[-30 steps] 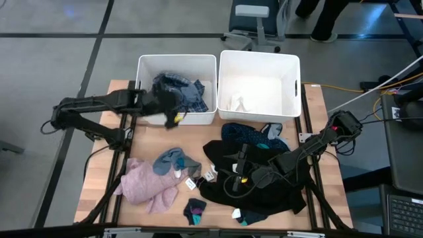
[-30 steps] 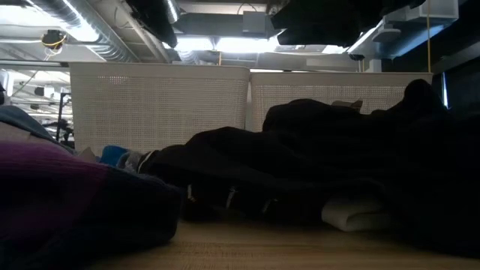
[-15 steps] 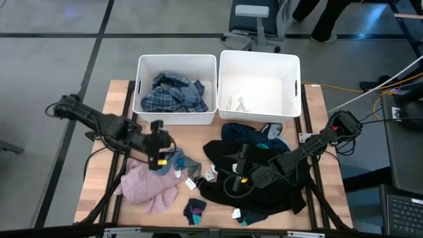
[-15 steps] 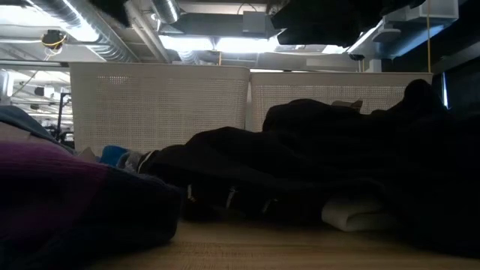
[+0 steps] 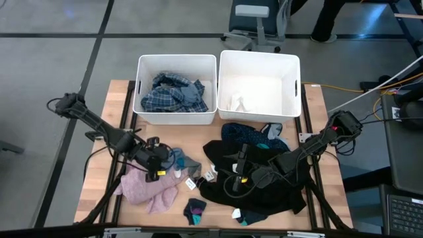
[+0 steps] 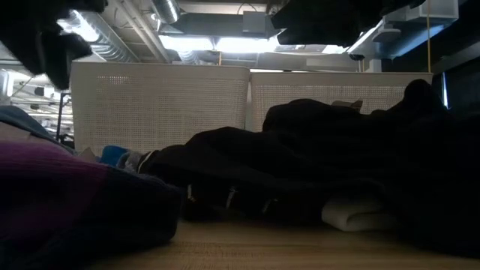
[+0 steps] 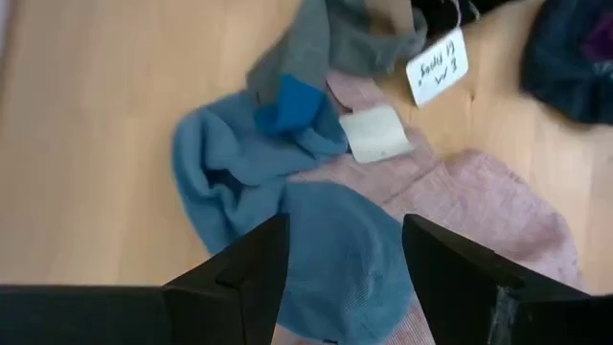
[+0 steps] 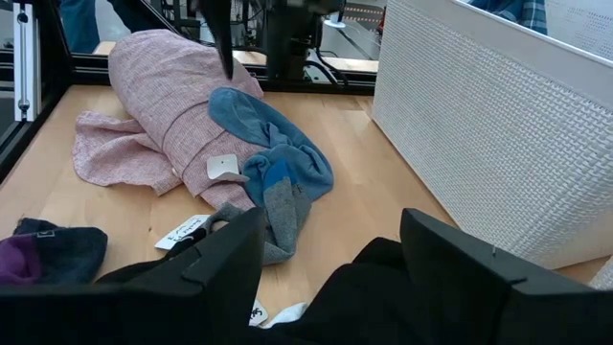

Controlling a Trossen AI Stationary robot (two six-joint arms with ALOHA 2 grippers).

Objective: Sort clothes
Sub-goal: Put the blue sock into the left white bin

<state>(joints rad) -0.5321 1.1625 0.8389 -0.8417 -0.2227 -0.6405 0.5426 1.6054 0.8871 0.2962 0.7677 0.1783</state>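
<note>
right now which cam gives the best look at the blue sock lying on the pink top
The left wrist view: the blue sock fills the middle of the picture, draped over the pink top. The right wrist view shows it whole but farther off. In the high view it is small beside the left gripper. I can't make it out in the low view.

floor (image 5: 53,59): grey, crossed by dark lines
chair base (image 5: 254,23): seen beyond table
ceiling ducts (image 6: 135,22): lit by strip lights (image 6: 217,45)
</note>
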